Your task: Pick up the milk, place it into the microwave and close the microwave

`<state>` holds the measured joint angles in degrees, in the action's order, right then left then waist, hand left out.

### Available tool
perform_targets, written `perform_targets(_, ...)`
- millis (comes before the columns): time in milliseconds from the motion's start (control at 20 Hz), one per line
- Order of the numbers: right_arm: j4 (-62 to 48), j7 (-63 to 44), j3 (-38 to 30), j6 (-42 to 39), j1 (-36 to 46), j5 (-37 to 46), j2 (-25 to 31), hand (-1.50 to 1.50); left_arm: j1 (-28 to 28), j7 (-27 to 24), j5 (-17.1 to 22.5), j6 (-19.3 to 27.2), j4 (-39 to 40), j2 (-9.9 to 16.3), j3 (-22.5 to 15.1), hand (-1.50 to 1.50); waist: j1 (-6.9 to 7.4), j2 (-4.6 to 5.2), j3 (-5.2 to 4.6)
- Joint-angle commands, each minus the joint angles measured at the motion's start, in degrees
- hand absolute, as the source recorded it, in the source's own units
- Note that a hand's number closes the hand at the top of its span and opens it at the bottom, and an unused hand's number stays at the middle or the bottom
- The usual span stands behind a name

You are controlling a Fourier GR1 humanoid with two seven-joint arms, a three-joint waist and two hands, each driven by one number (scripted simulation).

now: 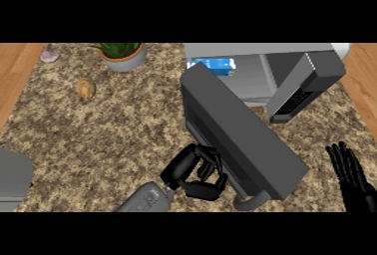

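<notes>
Left robot hand: the left robot hand (195, 172) sits at six o'clock, fingers curled and pressed against the outer face of the microwave door (239, 132); whether it clasps anything I cannot tell, it looks like a push with bent fingers
Right robot hand: the right robot hand (353, 174) rests at four o'clock by the edge, fingers straight and up, holding nothing
Door: dark slab swung wide, long axis running eleven to five o'clock; handle at its near end, just past the left robot hand
Key relation: door lies at one o'clock from the left robot hand, touching it; left is far nearer than right, so the closing swing looks like its job
Milk: the milk (213, 65), a blue-and-white carton, shows at twelve o'clock inside the microwave (258, 52), mostly hidden behind the door's far end
Tabletop: speckled tabletop (110, 129); potted plant (123, 54) at eleven o'clock
</notes>
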<state>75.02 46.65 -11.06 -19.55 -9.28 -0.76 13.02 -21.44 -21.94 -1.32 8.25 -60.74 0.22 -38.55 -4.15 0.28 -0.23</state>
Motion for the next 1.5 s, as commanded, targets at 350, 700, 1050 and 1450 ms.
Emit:
perform_targets(350, 17.7, -8.3, 2.5, -7.3, -3.5, -8.5, 2.9, -1.5, -9.8, -1.4, 17.0, 11.8, 10.0, -0.2, -13.0, 1.5, -3.72, 0.61, -0.11)
perform_targets(700, 22.0, -13.8, 5.0, -9.5, -2.8, -11.4, 4.1, -1.5, -13.6, -6.0, 26.4, 15.5, 8.6, -0.2, -13.3, 1.5, -6.4, 1.55, -0.26)
perform_targets(1050, 26.0, -16.4, 3.5, -10.9, -2.2, -13.4, 7.8, -1.5, -16.3, -8.7, 33.3, 25.2, 7.5, -0.2, -12.0, 1.5, -8.43, 1.63, -0.3)
perform_targets(1450, 26.6, -18.1, 0.0, -11.6, 1.6, -16.7, 11.1, -1.5, -23.1, -7.3, 40.1, 31.4, 10.9, -0.2, -10.2, -1.5, -10.51, 2.54, -0.11)
